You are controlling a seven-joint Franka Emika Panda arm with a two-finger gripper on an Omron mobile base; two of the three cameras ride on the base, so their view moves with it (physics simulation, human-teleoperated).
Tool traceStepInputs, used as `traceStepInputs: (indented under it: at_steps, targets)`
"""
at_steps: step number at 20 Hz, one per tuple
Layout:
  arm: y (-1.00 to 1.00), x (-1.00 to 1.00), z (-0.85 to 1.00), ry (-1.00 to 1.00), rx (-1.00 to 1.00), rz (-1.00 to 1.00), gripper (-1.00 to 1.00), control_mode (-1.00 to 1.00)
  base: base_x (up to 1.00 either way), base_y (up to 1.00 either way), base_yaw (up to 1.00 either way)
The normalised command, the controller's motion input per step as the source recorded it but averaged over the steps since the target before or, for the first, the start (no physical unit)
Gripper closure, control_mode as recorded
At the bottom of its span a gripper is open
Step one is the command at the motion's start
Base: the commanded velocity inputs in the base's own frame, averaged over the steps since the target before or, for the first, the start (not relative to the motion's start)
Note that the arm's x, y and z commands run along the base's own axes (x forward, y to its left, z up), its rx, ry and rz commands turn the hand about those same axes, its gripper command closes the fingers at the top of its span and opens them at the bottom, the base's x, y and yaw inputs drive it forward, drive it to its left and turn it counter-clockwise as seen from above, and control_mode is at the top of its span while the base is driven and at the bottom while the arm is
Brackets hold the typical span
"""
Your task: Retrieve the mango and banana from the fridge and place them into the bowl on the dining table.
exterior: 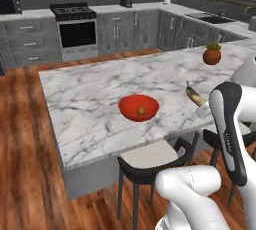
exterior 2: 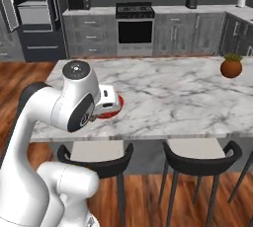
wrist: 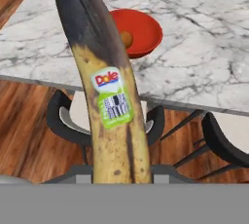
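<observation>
banana [wrist: 104,91] sits clamped between the fingers, which are closed on its lower end at the bottom of the hand view; its long axis runs straight out from the gripper [wrist: 120,172], blackened tip farthest away, sticker facing the camera. in the left base view the same fruit shows above the right part of the dining table [exterior: 90,109], near its front edge, just beyond the white hand.

bowl [wrist: 138,30] lies beyond the banana's tip and slightly to its right in the hand view, resting on the marble a short way in from the near edge of the table. mango [exterior: 142,110] is already inside it, a small orange oval near the centre. judgement: one fruit is delivered, and the remaining step is to carry the banana over the rim and release. the deciding relation is that the bowl lies ahead of the fingers roughly along the fruit's own axis, so the tip will cross the rim first; the banana's length may leave it leaning on the rim.

table top is white grey-veined marble, glossy and level. dark stools [exterior 2: 197,159] stand tucked under its near edge. a round orange-brown potted thing [exterior 2: 231,66] sits by the far right corner, well apart from the bowl.

beyond, grey cabinets and a stove [exterior 2: 134,27] line the back wall; the fridge [exterior 2: 34,16] stands at far left with a door open. floor is reddish wood.
</observation>
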Motion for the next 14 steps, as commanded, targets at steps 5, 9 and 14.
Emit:
traceStepInputs:
  at_steps: [5, 9, 14]
  targets:
    - [0.00, 0.00, 0.00, 0.00, 0.00, 0.00, 1.00, 1.00, 1.00, -0.15, 0.17]
    - [0.00, 0.00, 0.00, 0.00, 0.00, 0.00, 1.00, 1.00, 1.00, -0.01, 0.32]
    - [0.00, 0.00, 0.00, 0.00, 0.00, 0.00, 1.00, 1.00, 0.95, 0.00, 0.37]
